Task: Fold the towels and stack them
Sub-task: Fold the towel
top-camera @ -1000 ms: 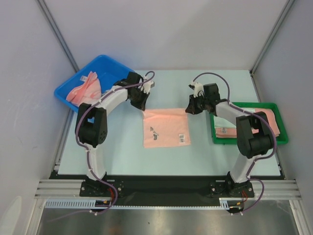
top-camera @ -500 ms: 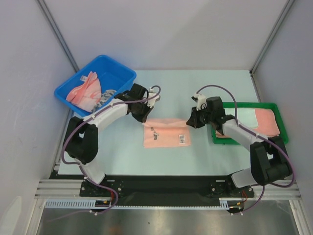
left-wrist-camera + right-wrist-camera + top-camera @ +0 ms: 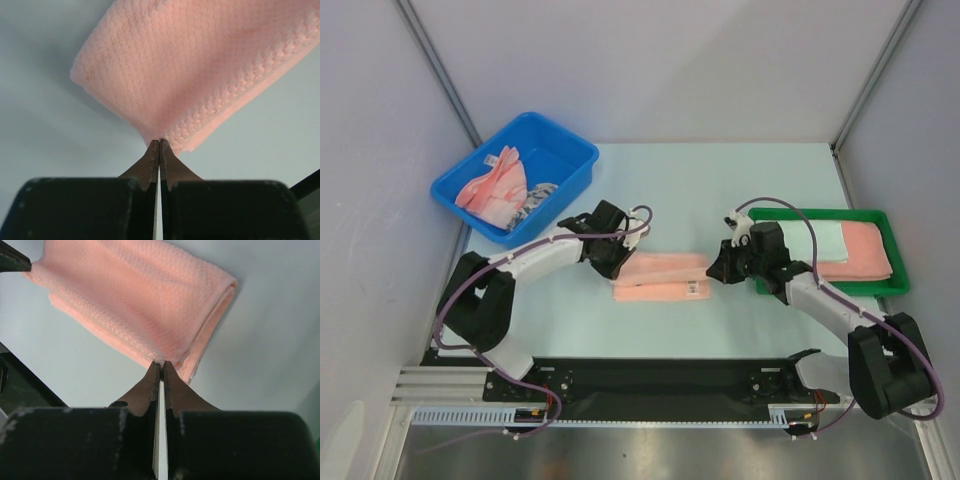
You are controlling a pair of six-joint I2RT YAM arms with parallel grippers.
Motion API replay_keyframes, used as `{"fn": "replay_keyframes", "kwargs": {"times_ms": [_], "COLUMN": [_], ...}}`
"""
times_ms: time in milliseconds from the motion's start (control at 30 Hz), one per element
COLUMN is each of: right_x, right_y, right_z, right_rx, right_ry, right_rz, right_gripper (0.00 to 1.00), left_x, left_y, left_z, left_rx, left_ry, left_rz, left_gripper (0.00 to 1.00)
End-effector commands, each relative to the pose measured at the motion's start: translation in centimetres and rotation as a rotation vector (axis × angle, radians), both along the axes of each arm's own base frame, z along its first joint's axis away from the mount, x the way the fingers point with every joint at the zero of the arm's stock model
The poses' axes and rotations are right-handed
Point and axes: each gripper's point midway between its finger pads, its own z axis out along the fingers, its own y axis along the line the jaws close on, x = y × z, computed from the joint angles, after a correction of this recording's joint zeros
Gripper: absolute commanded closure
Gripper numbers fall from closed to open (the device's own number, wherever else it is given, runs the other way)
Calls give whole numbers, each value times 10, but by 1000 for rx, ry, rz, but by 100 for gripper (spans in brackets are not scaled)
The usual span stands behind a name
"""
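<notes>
From above, the pale matte table [image 3: 720, 190] sits in a booth of plain grey walls [image 3: 650, 70]. The left claw [image 3: 616, 264] and right claw [image 3: 719, 268] each grip one end of the pink towel [image 3: 662, 278], which lies between them on the table, folded into a narrow band. Behind the left claw and to its left, a blue bin [image 3: 578, 152] holds crumpled towels [image 3: 495, 185]. Just right of the right claw, a green tray [image 3: 880, 288] carries folded towels [image 3: 865, 250].

The left wrist view shows that claw [image 3: 159, 146] pressed tight on the towel's edge – the waffle-weave cloth [image 3: 200, 65] fans out ahead of the tips over bare grey surface.

In the right wrist view the claw [image 3: 161, 368] pinches a folded corner – the towel [image 3: 135, 300] stretches ahead and to the left.
</notes>
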Motion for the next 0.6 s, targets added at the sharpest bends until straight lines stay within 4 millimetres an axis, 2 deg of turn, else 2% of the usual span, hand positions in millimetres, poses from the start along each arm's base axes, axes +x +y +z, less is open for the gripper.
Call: {"fn": "replay_keyframes", "kwargs": {"times_ms": [0, 67, 133, 167, 200, 233, 267, 333, 433, 567], "right_x": [-2, -5, -9, -11, -12, -15, -15, -18, -14, -11], "right_y": [-4, -7, -9, -10, -11, -13, -14, -14, -10, 4], "right_z": [9, 5, -1, -4, -4, -6, -4, 1, 17, 21], "right_rx": [13, 11, 7, 2, 6, 3, 7, 35, 80, 66], "right_ry": [-32, -6, 24, 42, 61, 88, 95, 134, 131, 129], "right_rz": [-38, -64, -77, -93, -116, -134, -149, -191, -245, -252], "right_gripper": [98, 93, 83, 78, 68, 65, 63, 62, 62, 61], "left_x": [-1, -8, -18, -23, -26, -30, -31, -31, -33, -25], "left_y": [-8, -12, -18, -20, -21, -23, -23, -23, -23, -17], "left_z": [20, 21, 18, 17, 17, 17, 22, 29, 41, 36], "left_rx": [-62, -79, -107, -112, -121, -137, -146, -155, -180, -152], "left_ry": [-44, -19, 33, 55, 68, 85, 82, 77, 71, 65], "left_rz": [2, -10, -22, -25, -21, -17, -10, 21, 54, 198], "left_gripper": [100, 100, 92, 91, 88, 86, 84, 73, 72, 70]}}
